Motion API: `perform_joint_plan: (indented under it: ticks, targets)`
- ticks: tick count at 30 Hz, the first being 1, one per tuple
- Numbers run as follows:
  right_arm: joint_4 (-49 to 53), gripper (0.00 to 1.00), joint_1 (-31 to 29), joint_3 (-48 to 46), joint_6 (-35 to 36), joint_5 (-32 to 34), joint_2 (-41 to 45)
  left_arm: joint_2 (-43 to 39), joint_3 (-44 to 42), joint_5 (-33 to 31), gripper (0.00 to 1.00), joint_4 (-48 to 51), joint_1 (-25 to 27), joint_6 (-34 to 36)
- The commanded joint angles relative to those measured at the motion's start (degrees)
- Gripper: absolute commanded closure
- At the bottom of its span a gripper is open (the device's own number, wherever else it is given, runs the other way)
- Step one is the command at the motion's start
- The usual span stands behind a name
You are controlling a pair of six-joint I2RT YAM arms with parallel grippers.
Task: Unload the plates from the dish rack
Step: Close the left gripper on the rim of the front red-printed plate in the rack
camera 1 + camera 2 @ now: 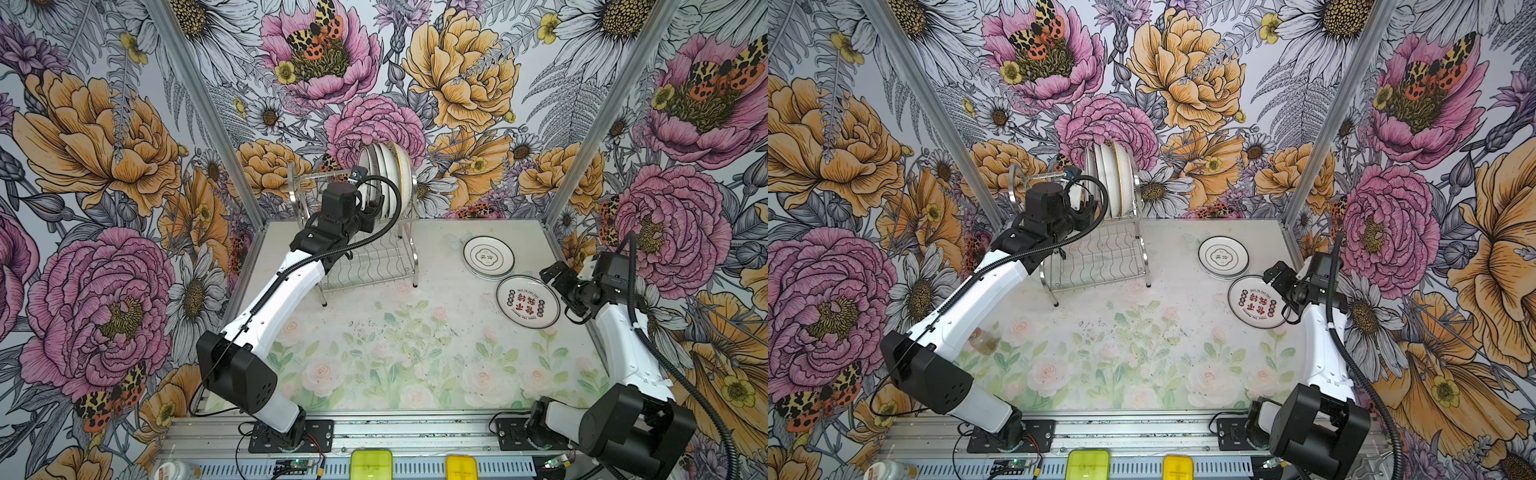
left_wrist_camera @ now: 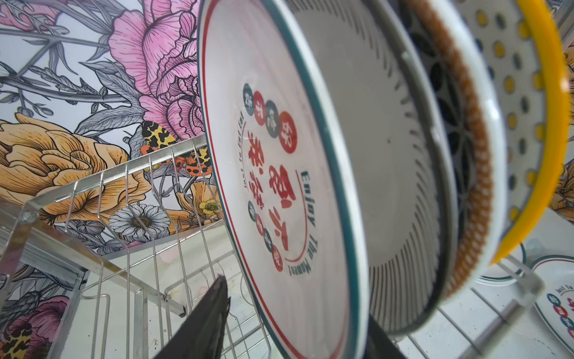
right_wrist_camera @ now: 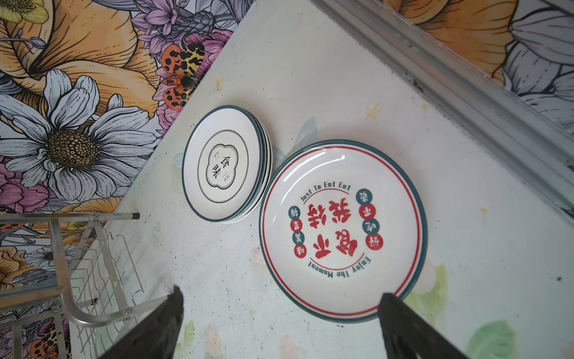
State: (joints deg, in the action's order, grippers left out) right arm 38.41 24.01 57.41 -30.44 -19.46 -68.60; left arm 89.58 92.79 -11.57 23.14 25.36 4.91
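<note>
The shiny steel wire two-tier dish rack (image 1: 296, 195) is standing at the back left of the pale floral-printed table (image 1: 415, 353), its long axis running left to right in both top views. There, the left wrist and a black cable loop are hiding the left gripper (image 2: 296, 306) and the lower halves of the racked plates.

Four round ceramic plates are standing on edge, bunched at the right end of the upper tier, with their faces pointing along the rack towards its left end. The nearest is the white green-rimmed plate with red characters (image 2: 273, 186). Behind it are sitting a black-striped plate (image 2: 397, 155), a brown-edged dark-patterned plate (image 2: 466, 140) and a yellow-edged dotted plate (image 2: 528, 93), all cut off at the frame's edge.

The left jaws are standing partly open, straddling the red-character plate's lower rim. One finger (image 2: 214, 310) is showing a gap from its face and the other is mostly hidden behind it.

To the right, a stack of small green-rimmed plates with black characters (image 1: 488, 257) is lying flat and face up, its count hard to make out. Just beside it, a second red-character plate (image 1: 528, 301) is lying the same way.

The right gripper (image 3: 281, 292) is hovering over this plate's edge, jaws spread wide and holding nothing.
</note>
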Motion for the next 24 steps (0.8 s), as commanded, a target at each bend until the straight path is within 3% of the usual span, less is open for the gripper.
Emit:
perform_joint_plan:
  ticks: [1,12,24]
  targets:
    - [-0.21,0.01,-0.46,1.83,0.95,-1.02,0.11,0.36,0.17,-3.15,0.5,-4.19,-0.41,0.94]
    - [-0.1,0.01,-0.46,2.09,1.08,-1.7,0.3,1.49,-0.12,-3.71,0.67,-5.12,-0.48,1.81]
    - [-0.18,0.01,-0.46,2.45,1.61,-2.53,-0.3,0.03,-1.06,-3.46,0.79,-6.23,-0.4,2.48]
